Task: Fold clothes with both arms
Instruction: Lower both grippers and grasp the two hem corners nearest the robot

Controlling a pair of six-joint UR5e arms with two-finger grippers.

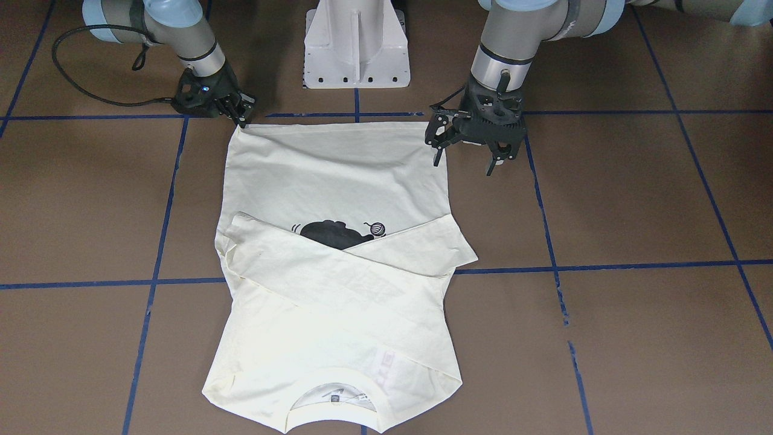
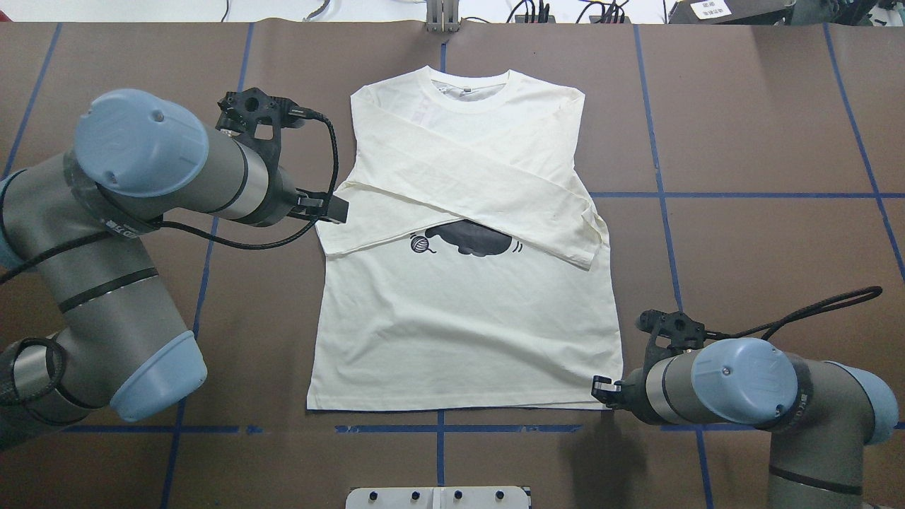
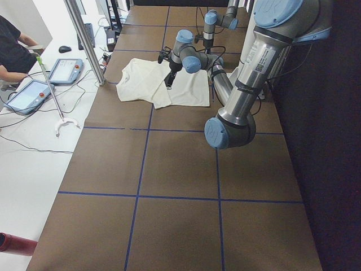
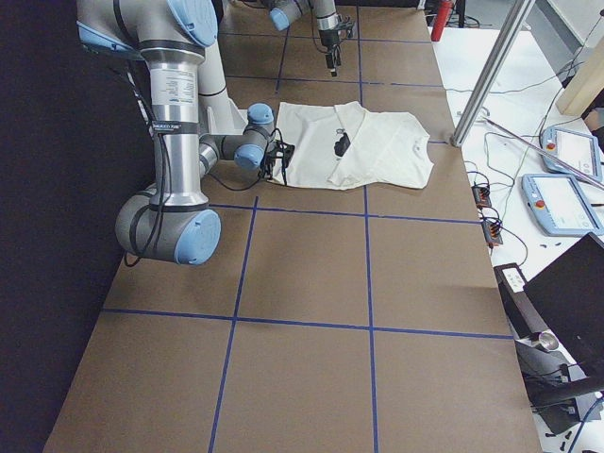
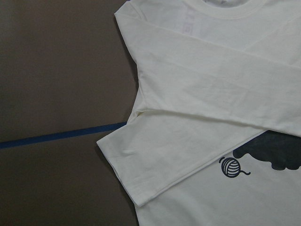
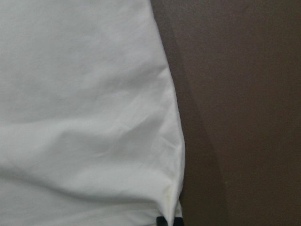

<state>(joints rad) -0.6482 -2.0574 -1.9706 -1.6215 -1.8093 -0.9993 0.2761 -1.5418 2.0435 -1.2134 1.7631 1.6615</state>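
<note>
While the right claw (image 1: 241, 116) is sitting low at the near edge of the worktop (image 2: 742, 141), its fingers are drawn close together on the right hem corner (image 6: 171, 202) of the shirt (image 2: 459, 332). The cloth is puckering toward the fingertip there, so I am judging it clenched on that corner, though the pinch itself is lying at the very edge of the wrist view.

The shirt is lying flat and face up in the middle of the worktop. Its long axis is running straight away from the robot, with the hem nearest and the collar (image 2: 466, 92) farthest.

The left hem corner (image 2: 309, 408) is lying flat on the worktop with nothing touching it. The left claw (image 1: 465, 158) is hanging in the air a little farther out, over the shirt's left edge, somewhere between the hem and the crossed sleeves (image 2: 481, 184). The views are disagreeing on exactly how far along. Its fingers are spread wide, released, holding nothing and touching nothing.

That makes the deciding relation this: the free corner is lying below the left claw and back toward the robot, and the left arm is plainly the nearer one to it. The next move is probably calling for the left claw to come down and back onto that corner, matching the right, before the hem is carried along the long axis.

Beyond the claws, the sleeves are crossing the chest and half covering the cat print (image 2: 474, 239). The collar is lying flat at the far end.
</note>
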